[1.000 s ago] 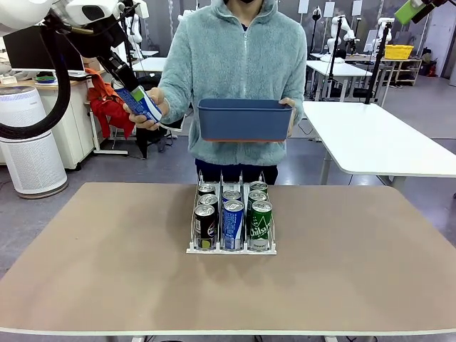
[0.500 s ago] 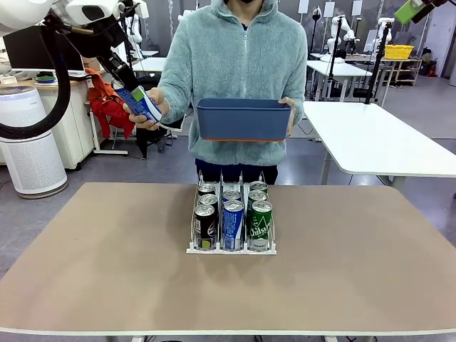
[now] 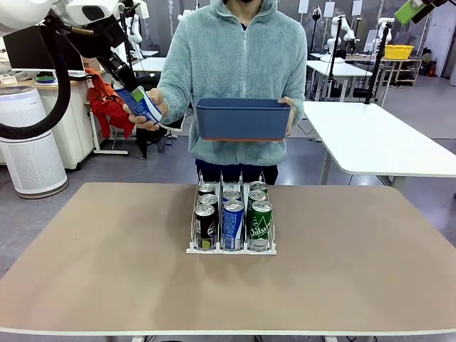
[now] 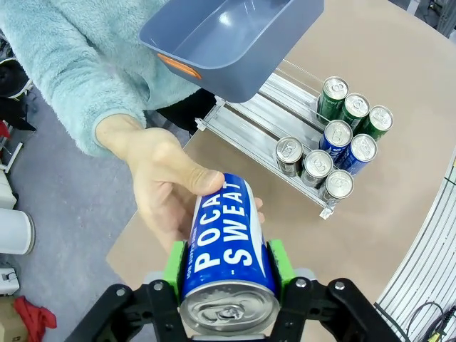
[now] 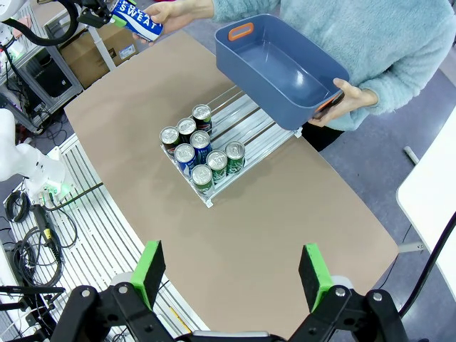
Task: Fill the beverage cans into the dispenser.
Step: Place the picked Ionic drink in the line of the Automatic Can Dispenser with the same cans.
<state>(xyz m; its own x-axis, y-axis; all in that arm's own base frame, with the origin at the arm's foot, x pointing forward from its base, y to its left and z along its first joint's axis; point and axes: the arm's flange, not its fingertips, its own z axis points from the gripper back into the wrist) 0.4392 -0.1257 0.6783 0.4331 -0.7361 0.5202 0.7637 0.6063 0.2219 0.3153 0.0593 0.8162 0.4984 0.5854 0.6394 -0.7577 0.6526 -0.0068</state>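
My left gripper point(image 3: 137, 100) is raised at the far left of the table, shut on a blue beverage can point(image 4: 225, 246) marked "Pocari Sweat". The person's hand point(image 4: 160, 192) also grips this can from the far side. The dispenser point(image 3: 231, 249) stands mid-table, and several beverage cans point(image 3: 233, 217), black, blue and green, fill the front of its three lanes. In the right wrist view, my right gripper point(image 5: 232, 272) hangs open high above the table, with the dispenser point(image 5: 249, 117) far below it.
With the other hand the person holds an empty blue tub point(image 3: 244, 119) in the air above the back of the dispenser. The brown table point(image 3: 107, 271) is bare around the rack. A white table point(image 3: 377, 142) stands beyond at the right.
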